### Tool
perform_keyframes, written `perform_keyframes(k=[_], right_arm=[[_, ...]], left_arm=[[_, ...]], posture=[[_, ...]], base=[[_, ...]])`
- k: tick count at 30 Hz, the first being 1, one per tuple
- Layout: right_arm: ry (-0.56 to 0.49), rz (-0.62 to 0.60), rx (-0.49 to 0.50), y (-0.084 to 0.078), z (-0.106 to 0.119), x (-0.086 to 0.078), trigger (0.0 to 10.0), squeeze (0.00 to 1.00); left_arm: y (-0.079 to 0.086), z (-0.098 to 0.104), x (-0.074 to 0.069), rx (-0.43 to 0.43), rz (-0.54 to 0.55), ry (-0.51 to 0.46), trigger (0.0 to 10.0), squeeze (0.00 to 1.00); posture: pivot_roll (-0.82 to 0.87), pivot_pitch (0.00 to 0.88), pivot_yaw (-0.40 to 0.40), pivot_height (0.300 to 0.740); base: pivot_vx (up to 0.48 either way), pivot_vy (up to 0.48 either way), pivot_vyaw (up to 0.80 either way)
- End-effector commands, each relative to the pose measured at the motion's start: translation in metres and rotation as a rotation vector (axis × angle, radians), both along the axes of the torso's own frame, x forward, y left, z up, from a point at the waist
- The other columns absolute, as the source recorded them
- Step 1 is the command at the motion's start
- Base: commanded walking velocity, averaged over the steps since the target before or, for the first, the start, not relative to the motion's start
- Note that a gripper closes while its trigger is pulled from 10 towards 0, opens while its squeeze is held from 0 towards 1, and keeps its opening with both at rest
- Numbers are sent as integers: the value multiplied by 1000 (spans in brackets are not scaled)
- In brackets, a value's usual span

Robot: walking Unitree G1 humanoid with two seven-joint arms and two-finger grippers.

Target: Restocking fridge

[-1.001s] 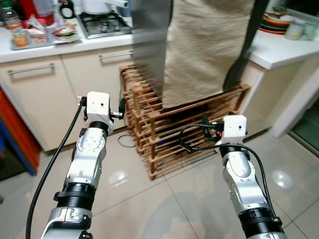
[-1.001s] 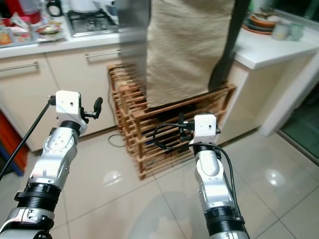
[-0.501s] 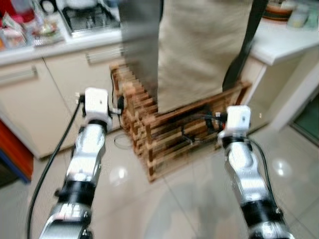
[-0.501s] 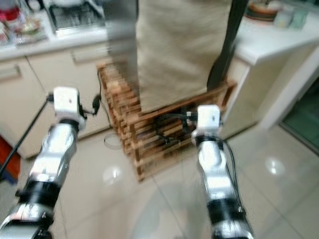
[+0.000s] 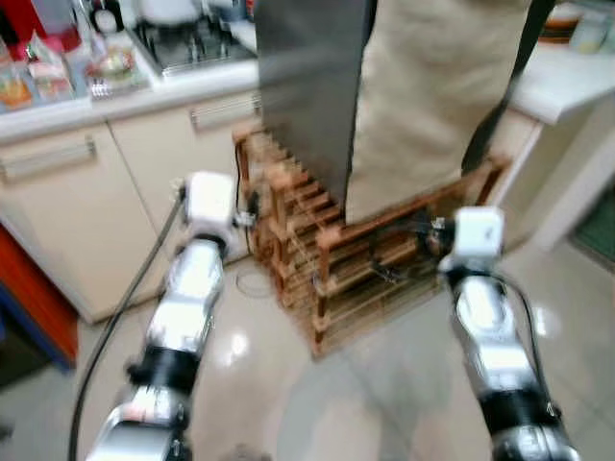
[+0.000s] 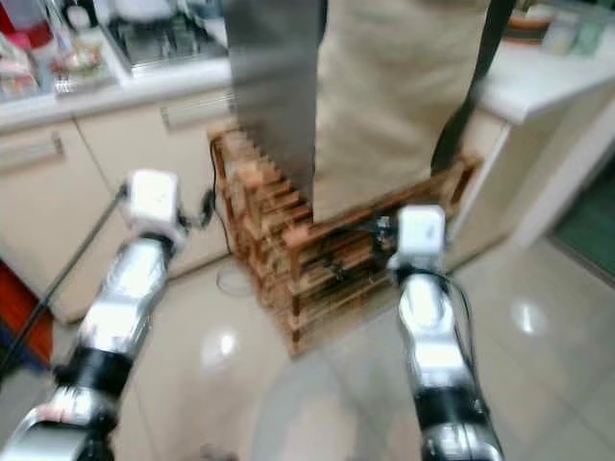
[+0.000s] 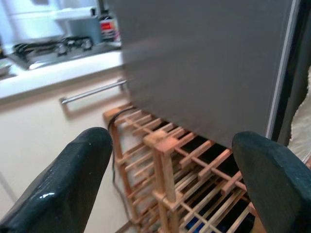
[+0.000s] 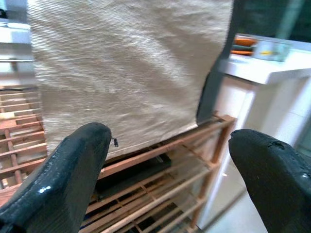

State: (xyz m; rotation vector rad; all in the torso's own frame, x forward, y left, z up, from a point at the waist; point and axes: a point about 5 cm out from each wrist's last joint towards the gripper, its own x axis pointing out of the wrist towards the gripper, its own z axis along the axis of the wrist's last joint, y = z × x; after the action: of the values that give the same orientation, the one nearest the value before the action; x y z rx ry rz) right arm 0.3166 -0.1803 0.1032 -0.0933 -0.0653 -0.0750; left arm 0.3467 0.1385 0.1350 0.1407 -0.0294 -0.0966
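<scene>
Nearest are the 2 arms held out over the tiled floor (image 5: pixel 279 384). The left gripper (image 7: pixel 165 160) and right gripper (image 8: pixel 170 160) both have fingers spread wide, holding and touching nothing. Beyond them stands a wooden rack (image 5: pixel 356 259), and on it the fridge (image 5: pixel 312 86), a grey slab with a beige cloth (image 5: pixel 432 96) hanging over its front. Its door will likely be heavy, stiff and smooth; no handle can be made out, so an edge looks the best hold. Behind runs the counter (image 5: pixel 144 91) with packets and a stove.

Home kitchen, gas hob (image 5: pixel 187 43) at 11 o'clock, cream cabinets (image 5: pixel 67 206) at 9, wooden rack (image 5: pixel 365 264) centre, tiled floor (image 5: pixel 317 403)
</scene>
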Motion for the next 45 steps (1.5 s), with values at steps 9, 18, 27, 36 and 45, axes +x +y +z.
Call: perform_keyframes(k=[9, 18, 27, 36, 45], right_arm=[[-10, -27, 54, 0, 2, -2, 10000, 0], [2, -65, 60, -15, 0, -61, 10000, 0], [-42, -15, 52, 3, 12, -44, 10000, 0], [-35, -12, 29, -4, 18, -29, 10000, 0], [-35, -10, 17, -3, 17, -25, 10000, 0]], left_arm=[[2, 7, -4, -30, -38, -42, 10000, 0], [40, 12, -65, -88, -123, -60, 10000, 0], [-3, 16, -58, -157, -198, -62, 10000, 0], [-9, 23, -43, -116, -220, -63, 10000, 0], [-14, 23, -40, -116, -215, -62, 10000, 0]], posture=[[-81, 0, 12, 740], [-64, 0, 2, 740], [-60, 0, -2, 740], [-76, 0, 3, 740], [-88, 0, 11, 740]], base=[[0, 361, -331], [0, 0, 0], [248, 0, 0], [450, 0, 0], [450, 0, 0]])
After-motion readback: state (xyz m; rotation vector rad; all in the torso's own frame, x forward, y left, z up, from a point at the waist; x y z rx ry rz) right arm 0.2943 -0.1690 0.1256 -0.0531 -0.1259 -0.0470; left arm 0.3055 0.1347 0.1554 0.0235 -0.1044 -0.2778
